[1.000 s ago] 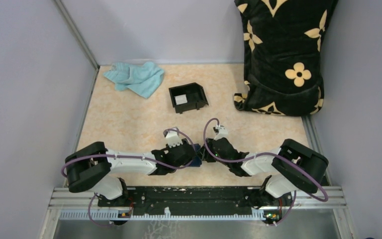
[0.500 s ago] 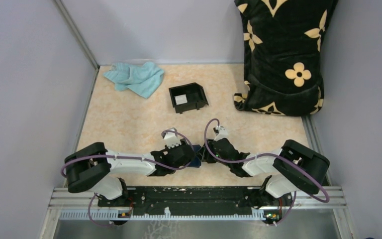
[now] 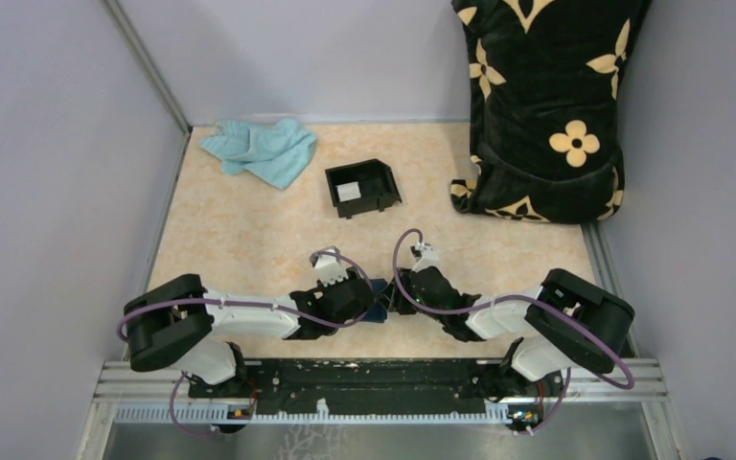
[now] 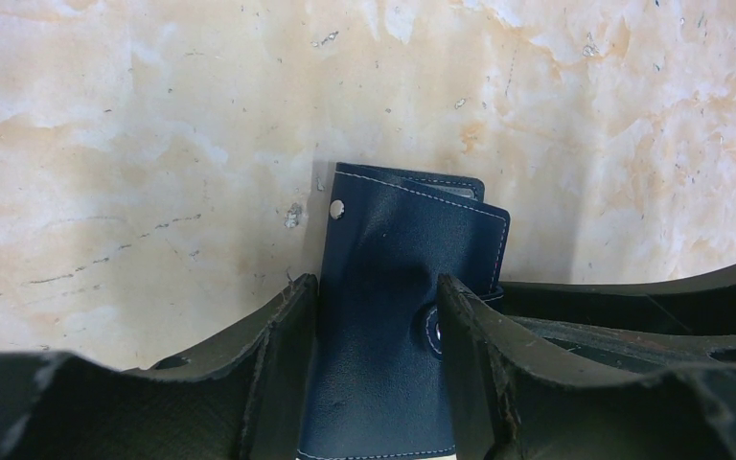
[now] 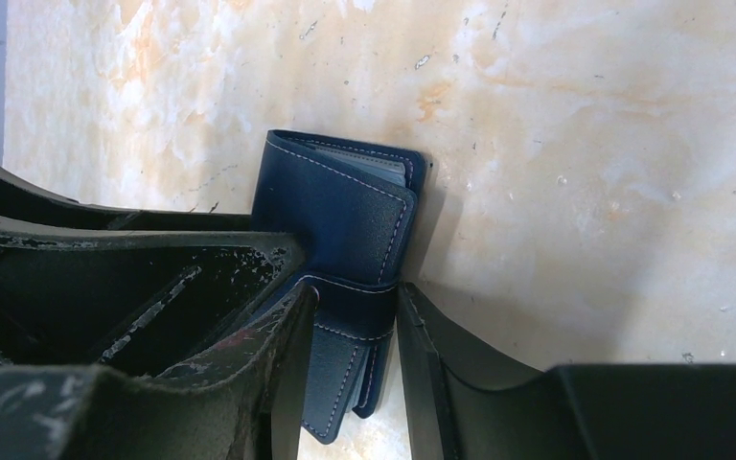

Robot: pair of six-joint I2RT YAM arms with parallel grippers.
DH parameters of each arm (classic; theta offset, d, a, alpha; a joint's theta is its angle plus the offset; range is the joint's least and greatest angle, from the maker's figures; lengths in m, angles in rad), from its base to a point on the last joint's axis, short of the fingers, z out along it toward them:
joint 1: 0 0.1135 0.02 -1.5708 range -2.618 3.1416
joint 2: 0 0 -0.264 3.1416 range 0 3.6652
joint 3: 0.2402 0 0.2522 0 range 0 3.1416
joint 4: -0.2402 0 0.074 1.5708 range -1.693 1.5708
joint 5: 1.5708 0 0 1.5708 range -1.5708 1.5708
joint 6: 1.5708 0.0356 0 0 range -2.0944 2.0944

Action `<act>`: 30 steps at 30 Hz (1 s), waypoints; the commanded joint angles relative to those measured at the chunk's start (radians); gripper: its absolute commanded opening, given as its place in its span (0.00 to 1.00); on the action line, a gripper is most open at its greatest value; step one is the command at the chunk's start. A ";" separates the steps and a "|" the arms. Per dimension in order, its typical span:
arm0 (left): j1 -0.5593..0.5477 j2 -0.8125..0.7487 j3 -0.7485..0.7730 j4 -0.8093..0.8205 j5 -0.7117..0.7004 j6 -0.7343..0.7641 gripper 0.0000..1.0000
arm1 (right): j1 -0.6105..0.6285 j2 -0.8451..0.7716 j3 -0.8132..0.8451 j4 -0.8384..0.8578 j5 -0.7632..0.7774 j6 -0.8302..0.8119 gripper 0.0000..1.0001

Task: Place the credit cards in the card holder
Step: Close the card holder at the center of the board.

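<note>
From above, the card holder (image 3: 380, 312) is mostly hidden between the left tool (image 3: 368, 307) and right tool (image 3: 398, 303), lower centre. The left wrist view's bottom edge cuts off its lower end.

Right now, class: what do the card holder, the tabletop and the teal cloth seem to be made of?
Card holder: leather or imitation, matte navy, white stitching, metal snap.
Tabletop: marble-look, mottled beige; possibly laminate.
Cloth: soft textile, crumpled folds.
</note>
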 commanded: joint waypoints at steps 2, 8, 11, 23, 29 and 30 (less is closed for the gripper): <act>-0.016 0.060 -0.041 -0.062 0.120 -0.024 0.56 | 0.052 0.060 -0.038 -0.129 -0.083 0.006 0.37; -0.015 0.066 -0.039 -0.062 0.126 -0.022 0.56 | 0.064 0.079 -0.026 -0.140 -0.069 0.001 0.37; -0.015 0.067 -0.040 -0.062 0.128 -0.022 0.56 | 0.071 0.091 -0.026 -0.139 -0.063 0.000 0.37; -0.016 0.069 -0.042 -0.061 0.134 -0.027 0.56 | 0.113 0.096 -0.044 -0.135 -0.017 0.027 0.35; -0.016 0.079 -0.041 -0.062 0.140 -0.036 0.56 | 0.128 0.086 -0.063 -0.128 0.007 0.041 0.35; -0.016 0.082 -0.039 -0.063 0.142 -0.040 0.55 | 0.133 0.086 -0.064 -0.128 0.013 0.043 0.35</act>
